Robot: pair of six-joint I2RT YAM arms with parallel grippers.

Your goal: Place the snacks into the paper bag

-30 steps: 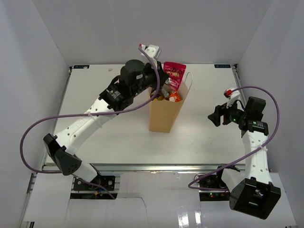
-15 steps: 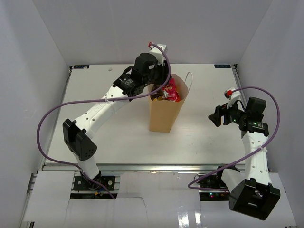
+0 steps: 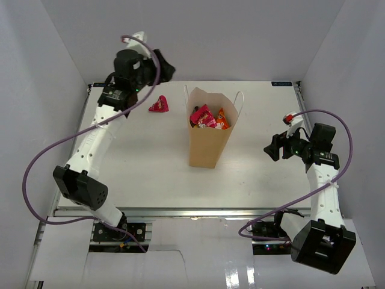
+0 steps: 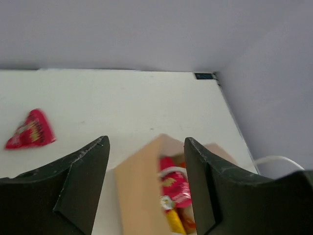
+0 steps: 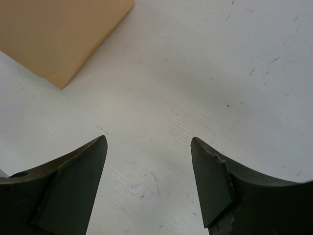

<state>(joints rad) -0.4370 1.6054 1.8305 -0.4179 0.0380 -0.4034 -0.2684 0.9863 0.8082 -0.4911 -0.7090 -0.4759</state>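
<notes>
Bag: The paper bag [image 3: 207,144] stands up straight near the middle of the table [image 3: 144,168], top open.
Snacks in the bag: Pink, red and orange snacks [image 3: 203,117] poke up at the open top.
Snack left out: One red packet [image 3: 159,105] lies on the table, left of the bag, near it but not touching. It is the only one I see outside.
My left jaws: My left gripper [image 3: 168,68] is high in the air over the far left of the table, near the red packet. The jaws are wide and hold nothing.
My right jaws: My right gripper [image 3: 272,146] hangs to the right of the bag, well apart from it. The jaws are wide and hold nothing.
Step now: I think most snacks are in, and the red packet is the one to get.
Next move: I think my left gripper is the one to use, as it is closer. It needs to go down over the red packet, pinch it, lift it, bring it over the open top and let go.
Watch out: The packet is puffy, but I still need to go low, right to the table. The bag looks light, so I must not bump it.
</notes>
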